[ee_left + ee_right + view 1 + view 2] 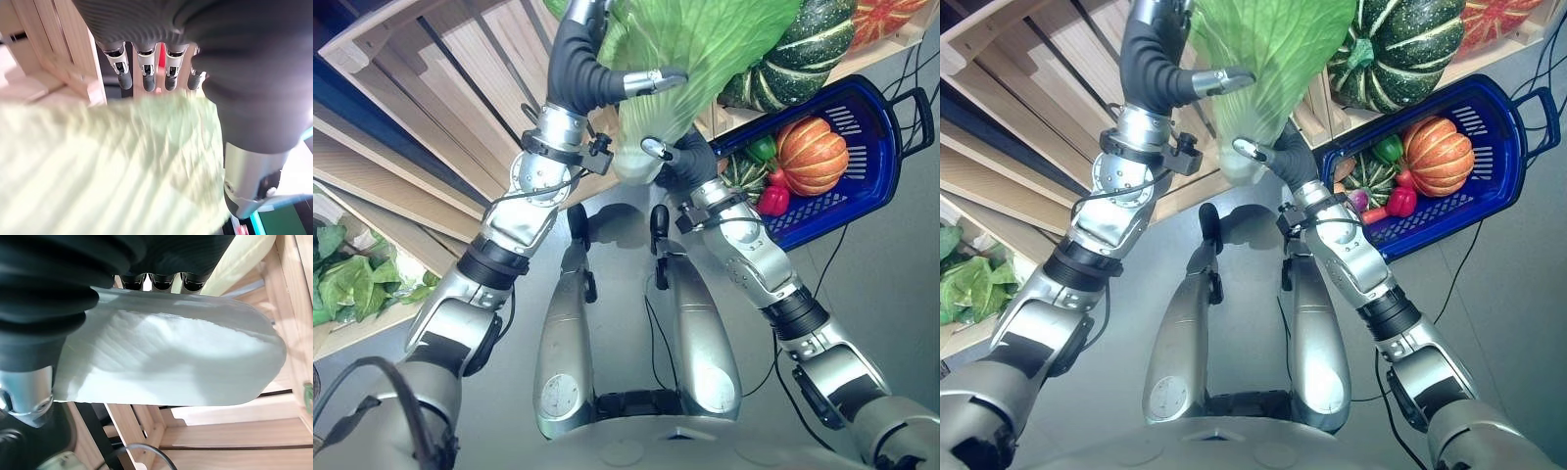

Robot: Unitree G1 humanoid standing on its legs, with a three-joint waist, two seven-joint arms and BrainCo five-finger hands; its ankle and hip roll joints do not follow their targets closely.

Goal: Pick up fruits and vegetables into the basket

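My left hand (607, 78) is open and right hand (680, 157) clasps cabbage (690, 69) above shelf. Risk: leafy grip slips swinging toward basket (876, 186); pumpkin (811, 155) crowds landing.

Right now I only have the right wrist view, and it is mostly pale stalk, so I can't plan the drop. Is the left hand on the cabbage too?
Observer: No. The left hand is open higher up, by the green leaves. Your right hand has the pale base.
Operator: Where's the basket?
Observer: The blue basket is on the floor to the robot's right, apart from the cabbage.
Operator: Any room in it?
Observer: Some. A pumpkin, a red pepper and a small striped squash lie in it, with bare blue bottom showing beside them.
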